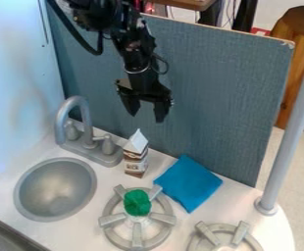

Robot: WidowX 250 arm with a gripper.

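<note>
Claw (146, 111) spread wide, gripping nothing, above the brown-and-white carton (136, 155) by the faucet (83, 128).

A toy kitchen: a small sink (56, 189) and faucet (81, 117) at left (both gray), burners (138, 220) along the bottom, a carton (136, 156) mid-frame.

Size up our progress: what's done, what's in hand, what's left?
Possibly done: the green item rests on the burner nearer the sink, though whether it was placed there can't be told. In hand: nothing; the open gripper hangs above the counter. Left: unclear; the carton stands upright, the blue cloth lies beside the burner, both ungripped.
</note>
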